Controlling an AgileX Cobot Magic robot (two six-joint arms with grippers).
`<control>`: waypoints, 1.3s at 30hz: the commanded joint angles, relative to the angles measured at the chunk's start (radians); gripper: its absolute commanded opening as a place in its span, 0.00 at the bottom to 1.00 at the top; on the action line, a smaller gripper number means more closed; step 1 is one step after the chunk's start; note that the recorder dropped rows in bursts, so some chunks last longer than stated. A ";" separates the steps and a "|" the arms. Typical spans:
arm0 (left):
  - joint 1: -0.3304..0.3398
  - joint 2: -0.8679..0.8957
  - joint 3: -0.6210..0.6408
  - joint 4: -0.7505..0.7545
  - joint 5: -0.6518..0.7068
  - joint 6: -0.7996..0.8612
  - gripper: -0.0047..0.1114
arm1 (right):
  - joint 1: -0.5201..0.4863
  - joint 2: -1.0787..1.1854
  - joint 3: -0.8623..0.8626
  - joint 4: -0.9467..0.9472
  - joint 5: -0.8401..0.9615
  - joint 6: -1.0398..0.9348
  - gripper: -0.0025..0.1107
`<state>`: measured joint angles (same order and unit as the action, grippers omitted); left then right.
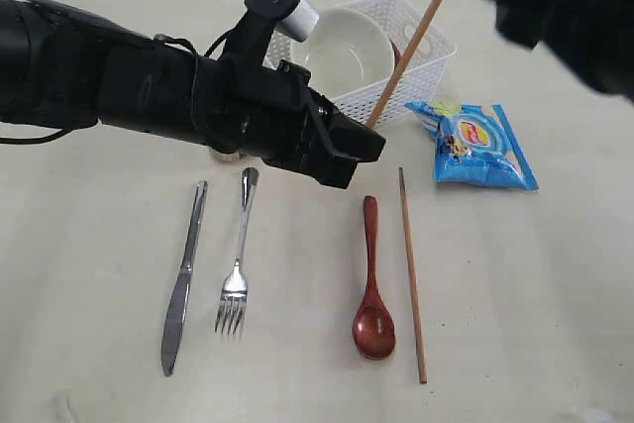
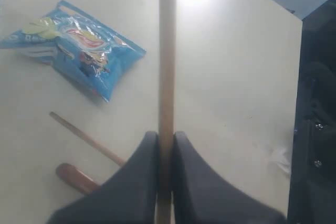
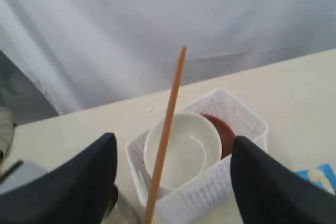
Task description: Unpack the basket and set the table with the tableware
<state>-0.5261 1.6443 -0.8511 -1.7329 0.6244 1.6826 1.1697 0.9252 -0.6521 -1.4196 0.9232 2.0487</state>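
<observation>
Tableware, partly laid on pale tabletop [image 1: 535,304].

- Knife [image 1: 183,284] and fork [image 1: 236,279]: side by side at left, handles pointing toward the basket.
- Wooden spoon [image 1: 372,289]: right of the fork, bowl end nearest the camera.
- Chopstick, lying [image 1: 411,274]: just beside the spoon on its right, roughly parallel to it.
- Chopstick, lifted [image 1: 418,32]: tilted, its lower end pinched in the left hand [image 1: 357,151], whose fingers [image 2: 139,182] press against it from both sides. The upper end rises past the basket's right corner.
- Right hand [image 3: 173,139]: fingers spread wide, with the lifted chopstick showing between them and touching neither.
- White basket [image 1: 436,52]: at the far edge, holding a cream bowl [image 1: 342,52] with a brown plate [image 3: 223,132] tucked behind it.
- Blue chip bag [image 1: 475,146]: flat on the tabletop, right of the basket.
</observation>
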 commanded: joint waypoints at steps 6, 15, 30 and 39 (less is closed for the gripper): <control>-0.003 -0.003 0.004 -0.012 0.006 0.007 0.04 | -0.662 0.012 -0.353 0.792 -0.303 -0.997 0.55; -0.003 -0.003 0.004 -0.012 0.006 0.007 0.04 | -0.984 0.108 -0.243 2.187 -0.301 -2.114 0.55; -0.003 -0.003 0.004 -0.012 0.006 0.007 0.04 | -0.624 0.184 0.014 2.337 -0.836 -2.257 0.55; -0.003 -0.003 0.004 -0.012 0.006 0.007 0.04 | -0.537 0.353 0.014 2.375 -0.978 -2.247 0.50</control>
<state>-0.5261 1.6443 -0.8511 -1.7329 0.6244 1.6826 0.6265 1.2597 -0.6425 0.9423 -0.0247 -0.1952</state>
